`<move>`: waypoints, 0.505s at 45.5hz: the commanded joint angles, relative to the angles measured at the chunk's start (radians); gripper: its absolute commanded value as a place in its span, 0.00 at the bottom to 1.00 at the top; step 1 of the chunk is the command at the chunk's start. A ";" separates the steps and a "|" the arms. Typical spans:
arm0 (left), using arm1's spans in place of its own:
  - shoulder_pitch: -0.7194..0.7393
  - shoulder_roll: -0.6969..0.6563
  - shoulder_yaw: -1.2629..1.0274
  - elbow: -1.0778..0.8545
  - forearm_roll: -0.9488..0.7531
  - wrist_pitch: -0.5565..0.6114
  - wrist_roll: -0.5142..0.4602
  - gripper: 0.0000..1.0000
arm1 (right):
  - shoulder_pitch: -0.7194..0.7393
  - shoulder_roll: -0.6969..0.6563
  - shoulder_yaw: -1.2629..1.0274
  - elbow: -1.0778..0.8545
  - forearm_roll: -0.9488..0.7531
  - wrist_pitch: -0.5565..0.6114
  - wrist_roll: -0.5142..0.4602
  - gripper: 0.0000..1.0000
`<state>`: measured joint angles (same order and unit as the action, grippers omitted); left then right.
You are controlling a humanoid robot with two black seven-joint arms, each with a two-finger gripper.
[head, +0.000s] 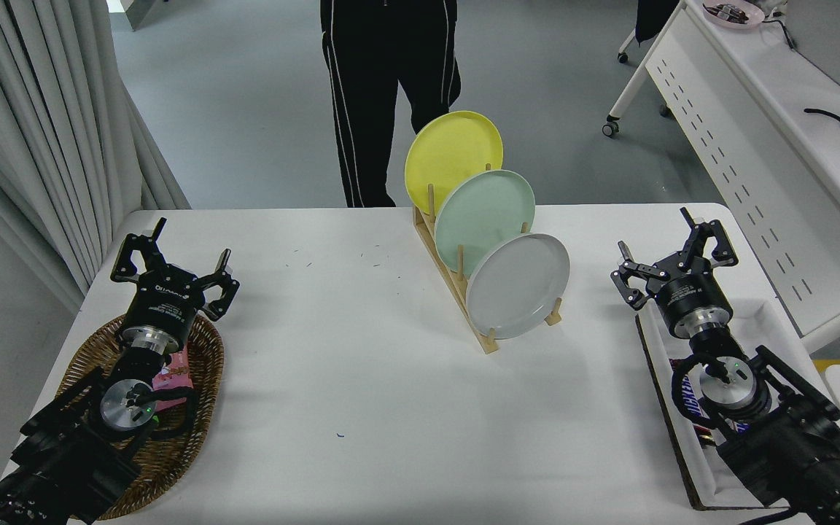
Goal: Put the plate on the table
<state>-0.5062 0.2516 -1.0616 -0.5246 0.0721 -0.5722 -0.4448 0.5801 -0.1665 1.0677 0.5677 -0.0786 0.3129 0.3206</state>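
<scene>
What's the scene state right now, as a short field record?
rack: wooden rack on the table, far of centre
plates: three upright in the rack, yellow plate farthest, mint green plate in the middle, grey plate nearest
left pincer: open, empty, over a wicker basket
right pincer: open, empty, over a white tray, right of the rack
task: not started
person: standing at the far side

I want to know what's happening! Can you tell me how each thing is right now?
Grey plate: upright in rack, front slot.
Green plate: upright, middle slot.
Yellow plate: upright, back slot.
Rack: standing on table.
Left gripper: open, empty, above basket.
Right gripper: open, empty, above tray.
</scene>
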 commanded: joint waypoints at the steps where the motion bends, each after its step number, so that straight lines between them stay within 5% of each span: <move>1: 0.000 0.000 0.000 0.000 0.000 0.000 0.000 1.00 | 0.003 0.002 0.000 0.001 -0.001 0.000 0.000 1.00; 23: 0.000 0.000 0.000 0.000 0.000 0.000 0.000 1.00 | -0.005 0.001 0.000 0.001 0.000 0.000 0.000 1.00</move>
<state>-0.5062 0.2516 -1.0617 -0.5246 0.0721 -0.5722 -0.4447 0.5783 -0.1653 1.0676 0.5696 -0.0781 0.3129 0.3206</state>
